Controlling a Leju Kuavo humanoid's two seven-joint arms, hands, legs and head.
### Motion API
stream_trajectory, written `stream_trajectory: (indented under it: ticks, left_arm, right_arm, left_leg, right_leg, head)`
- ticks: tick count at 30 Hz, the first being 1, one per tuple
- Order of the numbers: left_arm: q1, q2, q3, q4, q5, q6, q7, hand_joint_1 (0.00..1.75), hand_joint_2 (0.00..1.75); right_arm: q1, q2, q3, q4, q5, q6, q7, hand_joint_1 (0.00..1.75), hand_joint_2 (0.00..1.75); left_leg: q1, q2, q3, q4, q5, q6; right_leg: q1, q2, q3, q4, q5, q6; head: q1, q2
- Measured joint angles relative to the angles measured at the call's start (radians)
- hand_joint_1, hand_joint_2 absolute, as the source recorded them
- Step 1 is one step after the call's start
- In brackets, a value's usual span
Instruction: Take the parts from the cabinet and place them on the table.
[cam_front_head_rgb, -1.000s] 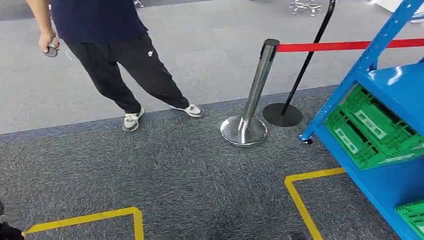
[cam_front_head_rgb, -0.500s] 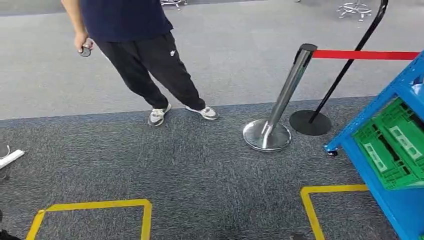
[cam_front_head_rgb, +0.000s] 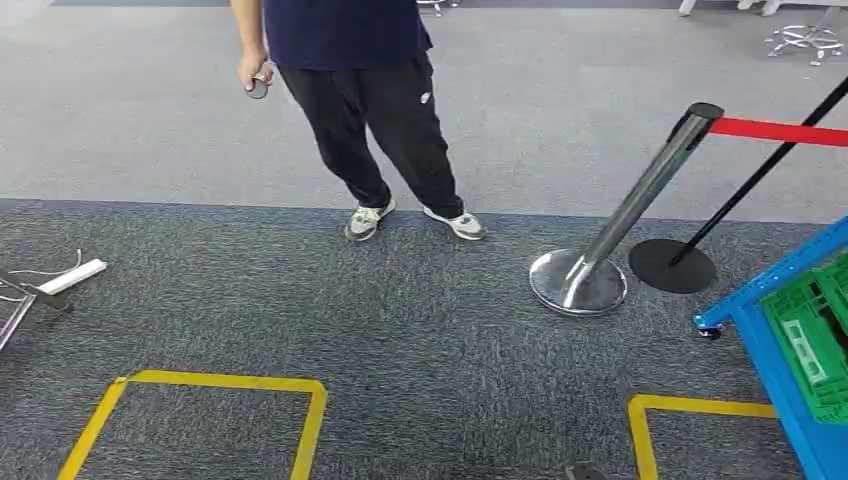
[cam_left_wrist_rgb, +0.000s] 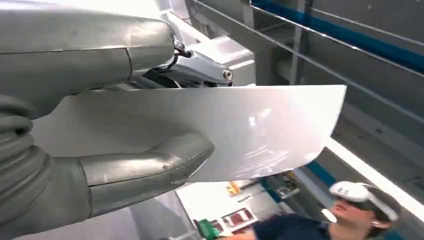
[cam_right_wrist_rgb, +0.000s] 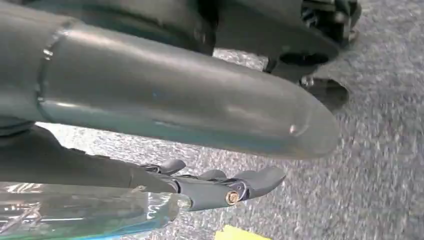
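In the head view the robot looks down at a grey carpet floor (cam_front_head_rgb: 400, 330). The blue cabinet (cam_front_head_rgb: 790, 350) stands at the right edge of the floor, with a green crate (cam_front_head_rgb: 815, 330) on one of its shelves. 2 yellow tape boxes (cam_front_head_rgb: 200, 400) are stuck on the floor near the bottom. A shiny metal post (cam_front_head_rgb: 600, 250) with a red belt (cam_front_head_rgb: 780, 130) stands just beside the cabinet. A person (cam_front_head_rgb: 370, 100) in dark clothes stands at the far side of the carpet and holds a small round thing (cam_front_head_rgb: 258, 88) in one hand.

In the left wrist view the left hand (cam_left_wrist_rgb: 135, 125) holds a flat white sheet part (cam_left_wrist_rgb: 250, 130). The thick grey thumb presses on one face and the darker fingers lie on the other face, so the part is pinched tight.

In the right wrist view the right hand (cam_right_wrist_rgb: 210, 185) hangs over the carpet. A clear shiny thing (cam_right_wrist_rgb: 75, 210) lies close against it, but I cannot tell if the hand grips it or not.

I think 1 part is already out of the cabinet. The job left is to walk to the worktop and put it down there
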Motion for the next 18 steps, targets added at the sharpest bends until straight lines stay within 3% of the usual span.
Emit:
stream_trajectory:
  ticks: [1, 2, 4, 5, 6, 7, 8, 9, 10, 11, 14, 15, 16, 17, 18]
  left_arm:
    - [0.001, -0.003, 0.004, -0.005, -0.003, -0.004, 0.000, 1.75, 1.75]
    - [0.000, -0.005, 0.006, -0.006, -0.003, -0.007, 0.000, 1.75, 1.75]
    - [0.002, -0.006, 0.010, -0.006, -0.006, -0.010, 0.000, 1.75, 1.75]
    - [0.003, -0.007, 0.011, -0.006, -0.006, -0.013, 0.000, 1.75, 1.75]
    - [0.003, -0.009, 0.013, -0.006, -0.009, -0.022, 0.000, 1.75, 1.75]
    - [0.003, -0.013, 0.017, -0.006, -0.013, -0.034, 0.000, 1.75, 1.75]
    - [0.002, -0.017, 0.022, -0.006, -0.018, -0.045, 0.000, 1.75, 1.75]
    - [0.001, -0.021, 0.024, -0.006, -0.021, -0.053, 0.000, 1.75, 1.75]
    - [-0.001, -0.024, 0.027, -0.006, -0.023, -0.062, 0.000, 1.75, 1.75]
    - [-0.005, -0.025, 0.031, -0.006, -0.027, -0.069, 0.000, 1.75, 1.75]
    - [-0.007, -0.034, 0.038, -0.006, -0.032, -0.087, 0.000, 1.75, 1.75]
    - [-0.009, -0.037, 0.041, -0.006, -0.034, -0.089, 0.000, 1.75, 1.75]
    - [-0.010, -0.040, 0.045, -0.006, -0.036, -0.090, 0.000, 1.75, 1.75]
    - [-0.017, -0.040, 0.046, -0.006, -0.037, -0.092, 0.000, 1.75, 1.75]
    - [-0.023, -0.041, 0.045, -0.006, -0.037, -0.092, 0.000, 1.75, 1.75]
  right_arm:
    - [-0.001, 0.001, 0.000, 0.000, -0.001, 0.000, 0.002, 0.00, 0.00]
    - [0.000, 0.003, 0.000, 0.000, -0.001, 0.000, 0.004, 0.00, 0.00]
    - [0.002, 0.003, 0.000, 0.000, -0.001, 0.002, 0.006, 0.00, 0.00]
    - [0.004, 0.003, 0.000, 0.000, -0.001, 0.002, 0.008, 0.00, 0.00]
    - [0.005, 0.004, 0.000, 0.000, -0.002, 0.003, 0.011, 0.00, 0.00]
    - [0.006, 0.004, 0.000, 0.000, -0.002, 0.005, 0.013, 0.00, 0.00]
    - [0.006, 0.005, 0.000, 0.000, -0.003, 0.006, 0.013, 0.00, 0.00]
    - [0.005, 0.007, 0.000, 0.000, -0.004, 0.006, 0.013, 0.00, 0.00]
    - [0.005, 0.008, 0.000, 0.001, -0.005, 0.006, 0.013, 0.00, 0.00]
    - [0.005, 0.012, 0.000, 0.002, -0.005, 0.008, 0.013, 0.00, 0.00]
    - [0.003, 0.013, 0.000, 0.002, -0.006, 0.009, 0.011, 0.00, 0.00]
    - [0.003, 0.016, -0.001, 0.002, -0.007, 0.010, 0.009, 0.00, 0.00]
    - [0.002, 0.017, -0.001, 0.002, -0.008, 0.010, 0.006, 0.00, 0.00]
    - [0.002, 0.017, -0.001, 0.002, -0.008, 0.010, 0.003, 0.00, 0.00]
    - [0.003, 0.017, -0.001, 0.002, -0.009, 0.011, 0.003, 0.00, 0.00]
  left_leg:
    - [0.002, -0.005, 0.001, 0.000, 0.001, 0.002]
    - [0.004, -0.013, 0.001, 0.000, 0.002, 0.006]
    - [0.005, -0.034, 0.000, 0.000, 0.003, 0.008]
    - [0.005, -0.046, 0.000, 0.001, 0.002, 0.008]
    - [0.005, -0.058, 0.001, 0.001, 0.002, 0.008]
    - [0.006, -0.070, 0.002, 0.001, 0.002, 0.007]
    - [0.008, -0.082, 0.003, 0.001, 0.002, 0.005]
    - [0.010, -0.094, 0.005, 0.003, 0.000, 0.001]
    - [0.011, -0.104, 0.003, 0.006, -0.001, -0.007]
    - [0.007, -0.115, -0.005, 0.019, -0.005, -0.013]
    - [0.014, -0.139, -0.013, 0.010, 0.008, -0.027]
    - [0.016, -0.144, -0.017, 0.014, 0.005, -0.031]
    - [0.011, -0.090, -0.024, 0.033, -0.012, -0.033]
    - [0.009, -0.054, -0.050, 0.089, -0.050, -0.037]
    - [0.010, -0.040, -0.089, 0.167, -0.092, -0.040]
  right_leg:
    - [-0.002, 0.046, -0.006, 0.026, -0.018, 0.006]
    - [-0.005, 0.082, -0.030, 0.085, -0.051, 0.008]
    - [-0.007, 0.106, -0.114, 0.261, -0.127, 0.014]
    - [-0.008, 0.106, -0.145, 0.317, -0.138, 0.016]
    - [-0.008, 0.106, -0.151, 0.316, -0.120, 0.016]
    - [-0.009, 0.107, -0.133, 0.272, -0.085, 0.017]
    - [-0.012, 0.111, -0.098, 0.192, -0.038, 0.018]
    - [-0.018, 0.128, -0.050, 0.092, 0.010, 0.021]
    - [-0.028, 0.177, -0.018, 0.019, 0.022, 0.027]
    - [-0.029, 0.191, -0.009, 0.001, 0.014, 0.022]
    - [-0.020, 0.164, -0.010, 0.011, 0.017, 0.002]
    - [-0.024, 0.150, -0.008, 0.006, 0.022, -0.008]
    - [-0.022, 0.142, -0.007, 0.004, 0.023, -0.014]
    - [-0.020, 0.132, -0.008, 0.003, 0.023, -0.023]
    - [-0.018, 0.120, -0.010, 0.003, 0.023, -0.024]
  head:
    - [0.007, 0.000]
    - [0.009, 0.000]
    - [0.014, 0.000]
    - [0.013, 0.000]
    - [0.013, 0.000]
    - [0.013, 0.000]
    - [0.013, 0.000]
    - [0.014, 0.000]
    - [0.014, 0.000]
    - [0.014, 0.000]
    - [0.013, 0.000]
    - [0.013, 0.000]
    - [0.010, 0.000]
    - [0.005, 0.000]
    - [0.004, 0.000]
